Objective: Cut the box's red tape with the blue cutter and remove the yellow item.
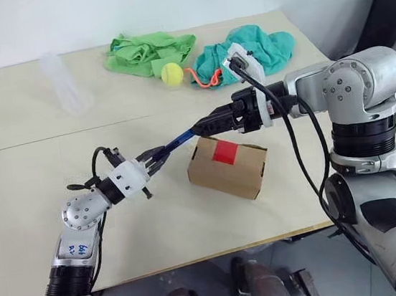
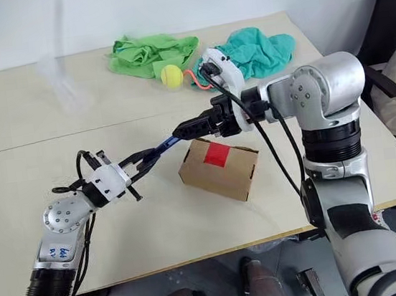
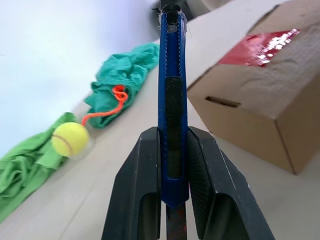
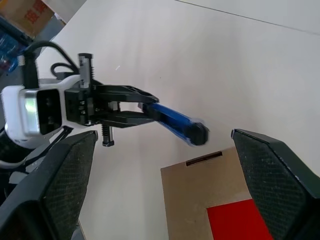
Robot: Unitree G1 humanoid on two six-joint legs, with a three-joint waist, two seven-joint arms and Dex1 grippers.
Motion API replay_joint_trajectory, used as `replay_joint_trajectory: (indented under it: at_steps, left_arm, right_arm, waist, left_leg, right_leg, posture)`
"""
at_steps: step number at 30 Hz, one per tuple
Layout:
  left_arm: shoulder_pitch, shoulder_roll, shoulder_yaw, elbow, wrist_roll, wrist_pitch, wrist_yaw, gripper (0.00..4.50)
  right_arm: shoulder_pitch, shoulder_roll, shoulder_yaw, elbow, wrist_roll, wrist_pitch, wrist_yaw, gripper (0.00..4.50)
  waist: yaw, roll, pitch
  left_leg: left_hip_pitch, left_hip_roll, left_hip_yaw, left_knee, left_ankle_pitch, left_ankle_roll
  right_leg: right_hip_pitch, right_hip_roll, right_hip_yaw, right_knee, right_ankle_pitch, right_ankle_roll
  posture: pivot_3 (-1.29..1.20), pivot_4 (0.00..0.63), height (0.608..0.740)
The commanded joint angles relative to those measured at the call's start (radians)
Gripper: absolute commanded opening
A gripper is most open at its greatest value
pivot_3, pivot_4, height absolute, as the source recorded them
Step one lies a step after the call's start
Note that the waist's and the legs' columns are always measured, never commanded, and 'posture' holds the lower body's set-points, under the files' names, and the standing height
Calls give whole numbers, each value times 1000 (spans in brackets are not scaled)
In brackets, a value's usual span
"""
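The yellow item cannot be made out; the box (image 1: 228, 167) sits closed on the table (image 1: 29, 183), its inside hidden. Nearest the robot, the left gripper (image 1: 157, 155) is clamped on the blue cutter (image 1: 180, 141), holding it in the air above the table and pointing it up toward the right arm. The left wrist view shows the grip plainly: the two black fingers (image 3: 142, 190) press either side of the cutter's blue body, whose far end runs out toward the top of that picture, where it is hard to read. Just past the cutter's dark tip is the right gripper (image 1: 206, 125), its jaws spread wide and holding nothing; in the head views the fingers merge into one dark shape at the cutter's end, so whether they touch it cannot be told there, while the right wrist view shows the tip in the gap between the two spread fingers, clear of both. The box lies just below and beside the cutter, tilted on the table, with the red tape (image 1: 225, 152) as a square patch on its top face; the right wrist view also shows a narrow slot in the cardboard near the tape. Farther back lie a tennis ball (image 1: 171, 74) with an orange cord (image 1: 204, 81), a green cloth (image 1: 144, 52) and a teal cloth (image 1: 261, 45), partly covered by the right arm's wrist camera.
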Motion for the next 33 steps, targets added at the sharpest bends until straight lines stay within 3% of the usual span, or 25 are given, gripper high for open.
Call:
replay_joint_trajectory:
  at_steps: [1,21,25,33]
  left_arm:
    - [-27,-7,6,-24,2,-31,25,406]
    - [-17,-15,-29,-52,-7,-45,5,406]
    - [-12,-10,-25,-53,-6,-43,6,406]
    - [-9,-5,-26,-53,-5,-40,10,406]
  right_arm:
    - [-40,15,-3,15,37,-11,-19,4473]
    - [-53,-39,197,154,52,-222,80,4473]
    - [-68,-40,202,178,55,-225,100,3644]
    - [-75,-44,208,178,58,-230,124,856]
  waist:
    - [0,0,0]
    - [0,0,0]
    - [0,0,0]
    - [0,0,0]
  left_leg:
    - [0,0,0,0,0,0]
    - [0,-1,1,1,0,0]
    - [0,-2,1,1,0,0]
    - [0,-2,1,2,0,0]
  right_leg:
    - [0,0,0,0,0,0]
    - [0,1,0,0,0,0]
    - [0,1,0,1,0,0]
    - [0,1,0,1,0,0]
  posture:
    - [0,150,740]
    - [0,150,740]
    - [0,150,740]
    - [0,150,740]
